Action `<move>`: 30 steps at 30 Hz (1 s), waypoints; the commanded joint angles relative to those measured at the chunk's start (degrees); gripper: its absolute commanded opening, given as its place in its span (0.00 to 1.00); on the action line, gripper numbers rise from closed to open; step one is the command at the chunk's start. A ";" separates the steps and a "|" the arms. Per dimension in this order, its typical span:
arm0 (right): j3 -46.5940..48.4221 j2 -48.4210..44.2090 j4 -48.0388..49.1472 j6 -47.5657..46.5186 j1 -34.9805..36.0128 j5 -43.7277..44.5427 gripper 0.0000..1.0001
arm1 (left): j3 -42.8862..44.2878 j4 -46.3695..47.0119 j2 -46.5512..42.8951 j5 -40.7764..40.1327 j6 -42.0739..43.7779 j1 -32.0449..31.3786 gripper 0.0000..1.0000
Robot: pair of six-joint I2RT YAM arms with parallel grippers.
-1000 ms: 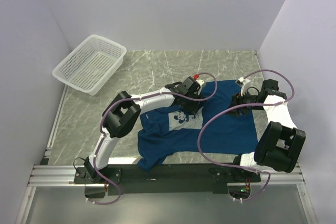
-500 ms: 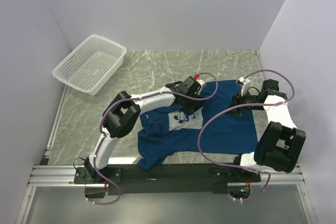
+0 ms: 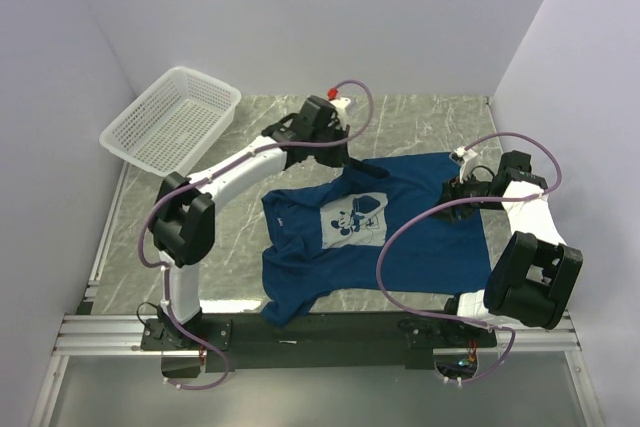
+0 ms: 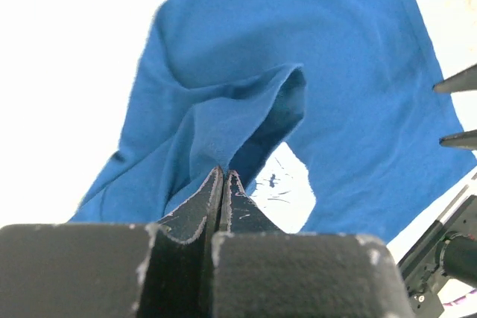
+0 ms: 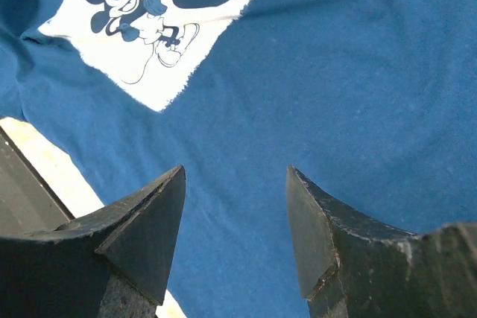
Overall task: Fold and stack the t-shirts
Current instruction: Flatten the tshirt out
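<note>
top: bright, even, soft shadows | left wrist: white glare around t-shirt [image 4: 350,72] | right wrist: sharp

Left arm [image 3: 235,162] extends to the far edge of the t-shirt [image 3: 420,247]. Left gripper [image 4: 223,175] is clamped on a fold of it. Right gripper [image 5: 235,173] hovers over its right side, 2 fingers parted.

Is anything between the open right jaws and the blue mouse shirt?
Nothing visible. The right jaws stand open above bare blue t-shirt, near its mouse print; the left jaws pinch a raised fold.
</note>
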 commanded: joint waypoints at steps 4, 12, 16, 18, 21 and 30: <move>3.34 0.41 -1.01 -1.29 -0.54 -0.35 0.63 | -3.87 2.17 -3.75 7.84 -0.45 4.45 0.01; 3.35 0.58 -1.01 -1.02 -0.45 -0.70 0.63 | -8.00 4.10 -2.52 12.59 -0.54 8.41 0.03; 3.26 0.85 -0.92 -1.02 -0.45 -0.78 0.63 | -7.39 5.33 0.81 14.70 -1.59 9.37 0.06; 3.17 0.85 -0.92 -0.94 -0.45 -0.78 0.63 | -5.82 6.29 2.39 15.58 -2.29 10.34 0.06; 3.35 0.85 -0.92 -0.85 -0.45 -0.87 0.63 | -2.57 7.09 6.00 18.30 -3.79 11.92 0.07; 2.91 1.46 -0.57 -1.20 -0.45 -0.78 0.63 | 2.11 7.88 11.37 24.98 -1.78 13.94 0.26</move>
